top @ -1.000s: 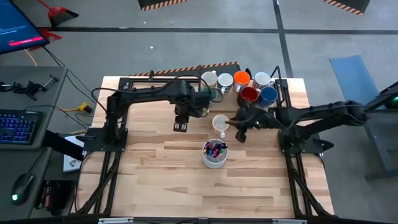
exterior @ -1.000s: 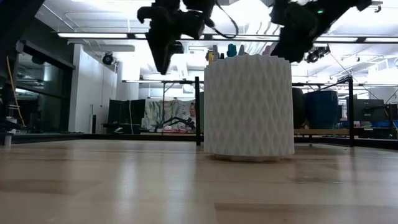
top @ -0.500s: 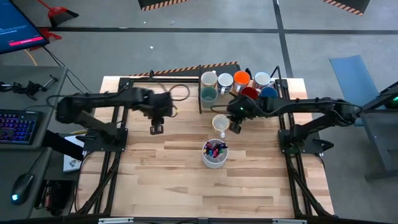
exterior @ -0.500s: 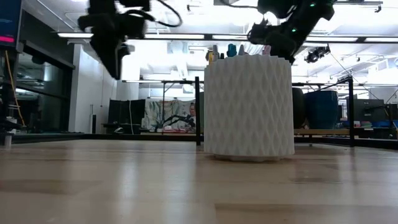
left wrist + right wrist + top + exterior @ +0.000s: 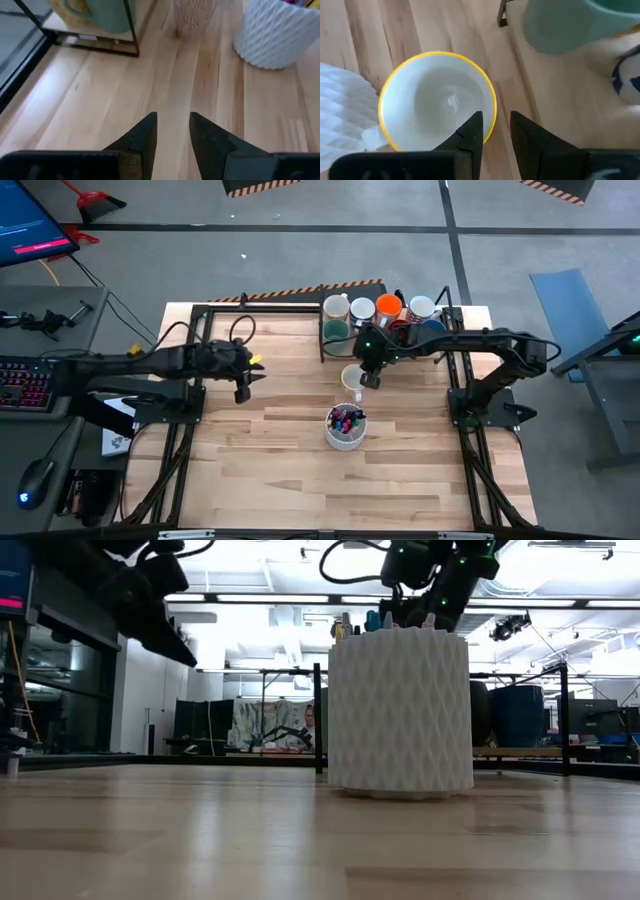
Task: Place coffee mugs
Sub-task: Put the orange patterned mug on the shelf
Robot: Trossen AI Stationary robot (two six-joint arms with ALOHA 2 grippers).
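A: Why is the right hand [image 5: 492, 131] above the yellow-rimmed mug [image 5: 438, 100] at frame centre, fingers nearly together?

B: Probably to pinch its rim. The left hand [image 5: 172, 131], slightly parted, waits centre-left over the tabletop [image 5: 280, 440].

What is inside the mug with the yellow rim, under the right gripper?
Nothing: the mug shows a bare white bottom. The right gripper covers a small part of its rim.

Left gripper [image 5: 243, 384] and right gripper [image 5: 368, 373], jaws narrowly parted.
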